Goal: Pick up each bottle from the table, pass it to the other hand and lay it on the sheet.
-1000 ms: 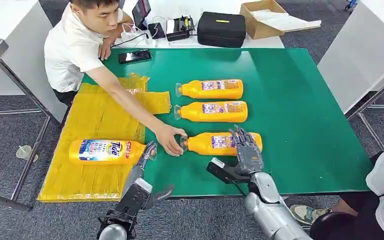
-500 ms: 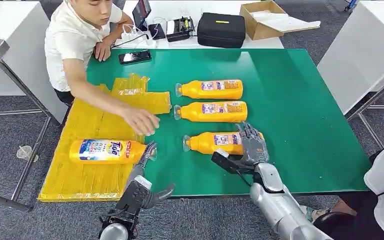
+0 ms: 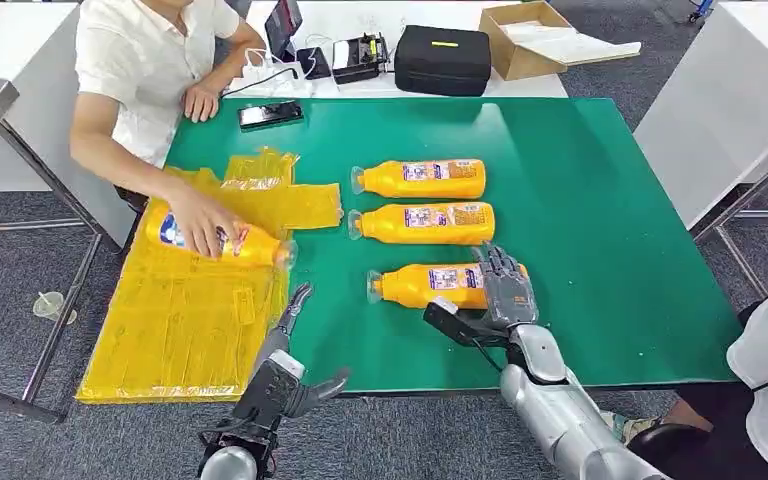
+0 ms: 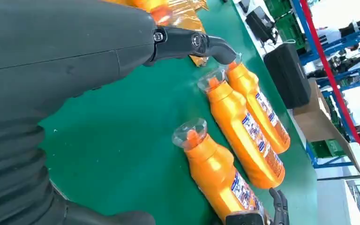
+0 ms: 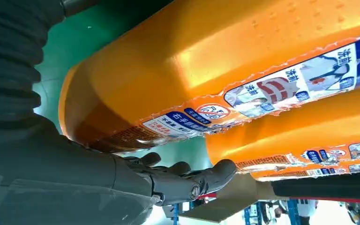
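Here, three orange bottles lay on their sides in a row on the green counter (image 3: 610,230), caps pointing toward the yellow sheet (image 3: 180,320). The right hand (image 3: 505,290) rested over the base end of the nearest bottle (image 3: 430,285), its fingers (image 5: 187,180) draped along the far side of that bottle; whether they actually clamped it, I could not tell. The middle bottle (image 3: 422,223) and the far bottle (image 3: 420,178) lay untouched beyond it. The left hand (image 3: 285,365) hovered at the counter's near edge beside the sheet, fingers apart and holding nothing. A person's hand (image 3: 195,225) gripped a fourth bottle (image 3: 250,245) lying on the sheet's far part.
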